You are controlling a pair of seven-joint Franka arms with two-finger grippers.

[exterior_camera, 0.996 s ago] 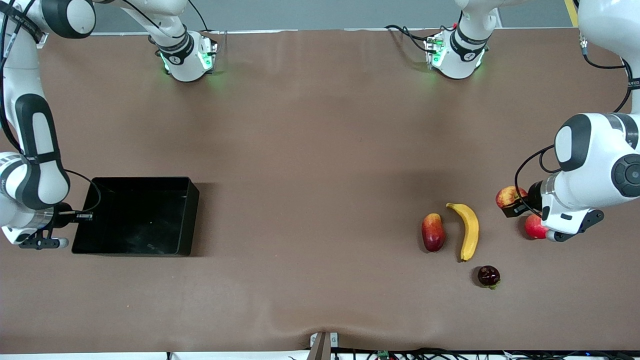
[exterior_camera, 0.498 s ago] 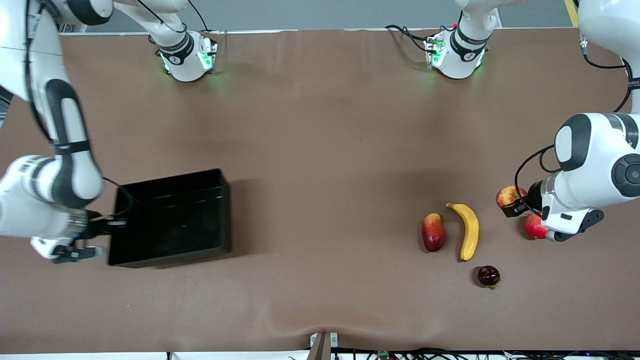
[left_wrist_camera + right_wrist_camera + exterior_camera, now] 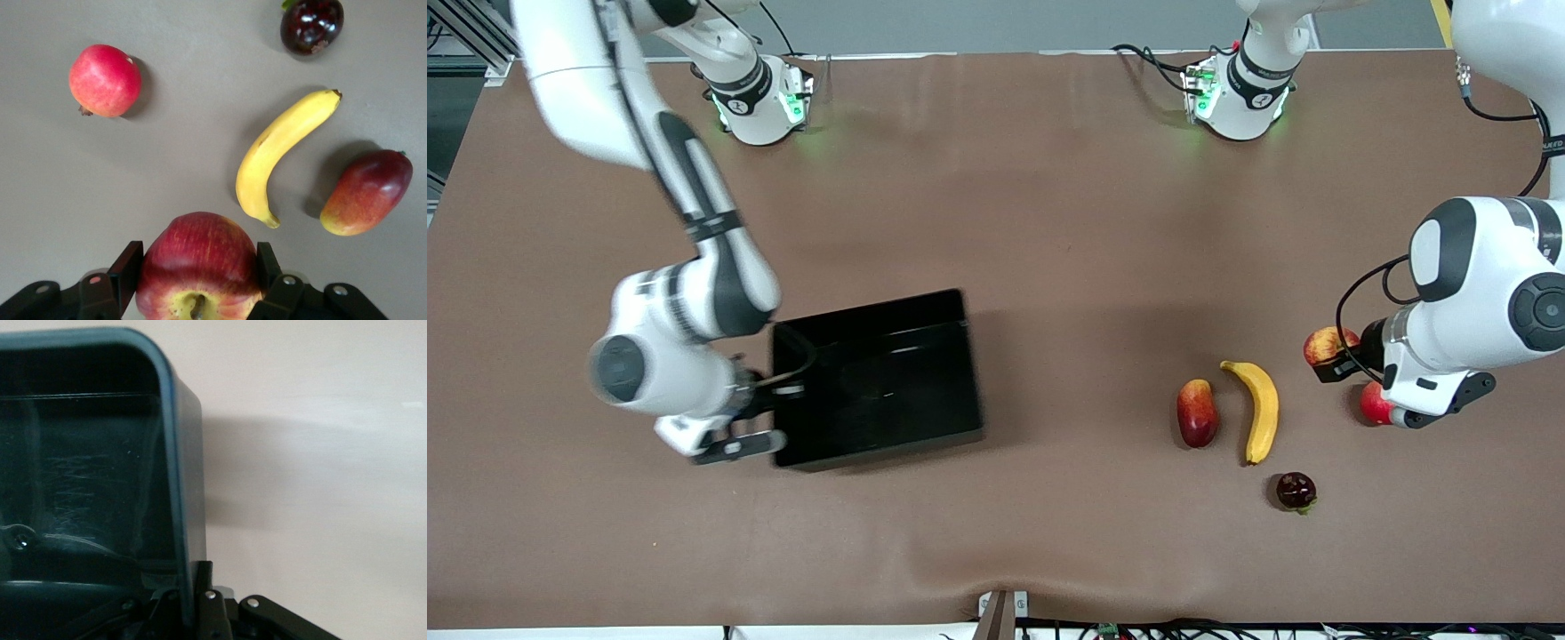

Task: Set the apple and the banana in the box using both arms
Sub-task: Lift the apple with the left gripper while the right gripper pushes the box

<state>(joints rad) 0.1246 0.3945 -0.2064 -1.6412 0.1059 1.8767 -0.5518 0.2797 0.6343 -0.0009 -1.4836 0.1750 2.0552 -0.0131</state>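
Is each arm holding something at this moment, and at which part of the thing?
Left tool: holds the apple, fingers on its two sides. Right tool: shut on the wall of the box at the right arm's end.

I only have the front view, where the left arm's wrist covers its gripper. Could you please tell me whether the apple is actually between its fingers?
Observer: Yes. The left wrist view shows the left gripper with one of its fingers pressed on each side of the apple.
Operator: Thank you. How does the right gripper hold the box?
Observer: The right gripper is shut on the box, pinching its thin wall.
Operator: Is the round red fruit under the left arm touching anything?
Observer: No. The round red fruit lies by itself, apart from the apple and the banana.
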